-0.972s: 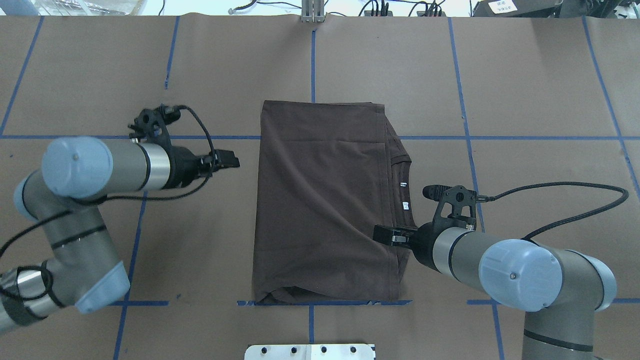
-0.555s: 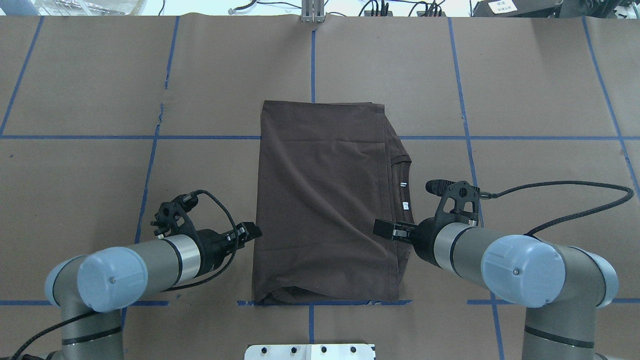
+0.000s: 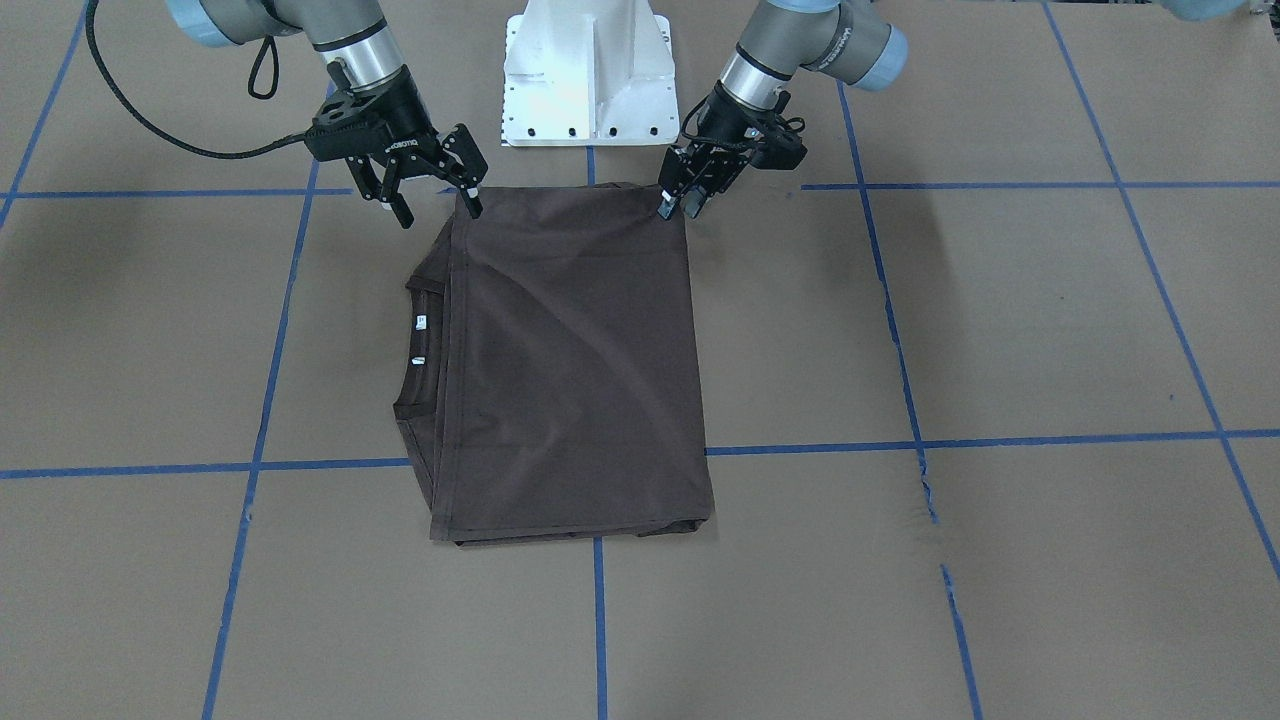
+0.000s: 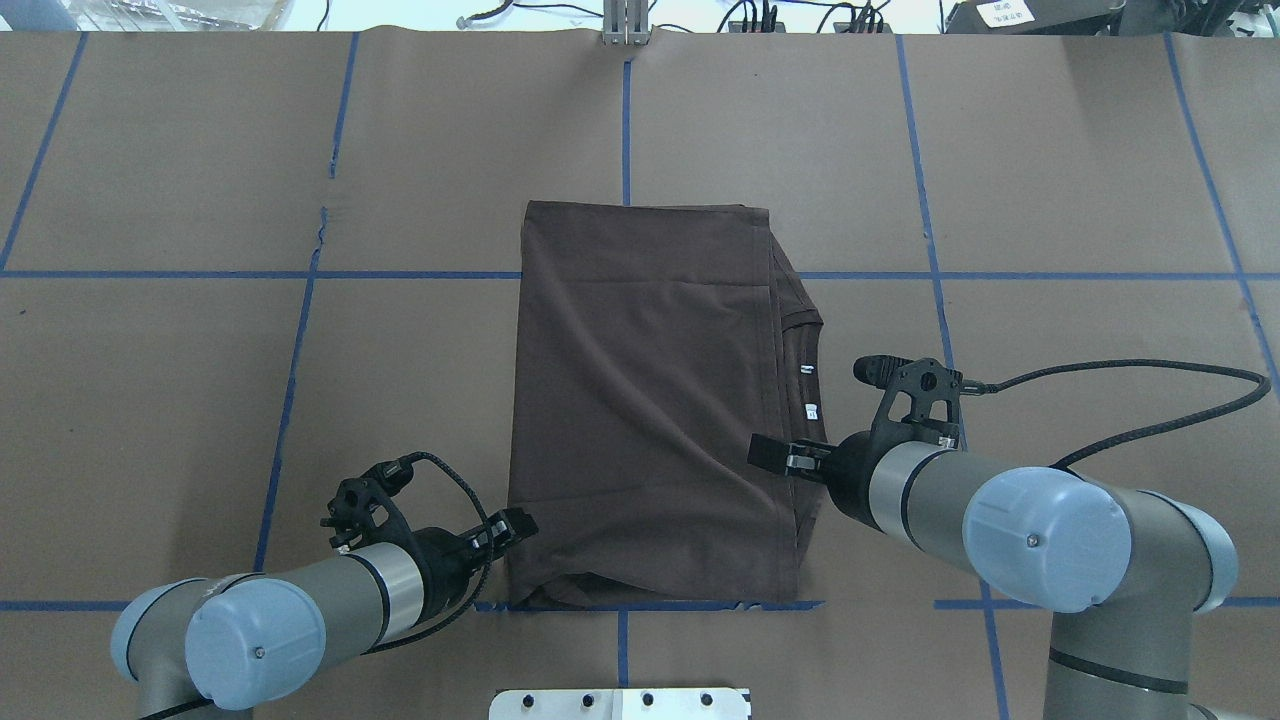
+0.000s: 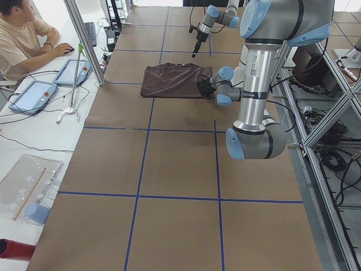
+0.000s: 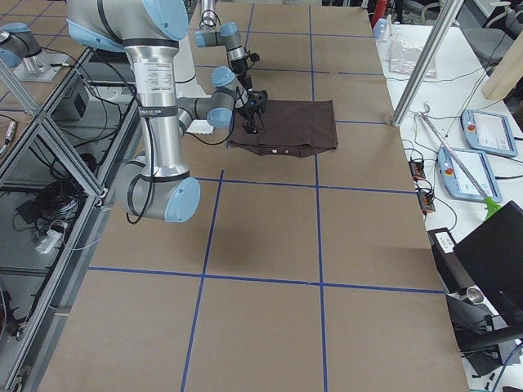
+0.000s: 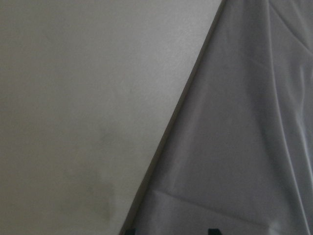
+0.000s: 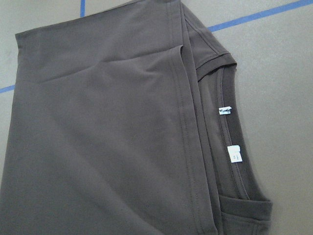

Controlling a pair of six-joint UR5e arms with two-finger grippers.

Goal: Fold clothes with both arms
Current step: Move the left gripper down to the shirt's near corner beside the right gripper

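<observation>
Starting at the robot's left, you had the left hand [image 4: 518,526] released, fingertips parted, at the T-shirt's [image 4: 650,400] near corner, with the cloth just ahead and to its right. The shirt lay flat on the surface [image 4: 400,350], folded to a rectangle, its long axis running away from both hands and its collar side toward the right hand [image 3: 438,203]. That hand hung released, jaws wide, with the other near corner just to its left. The left hand looked nearer; your next fold likely needed both corners.
</observation>
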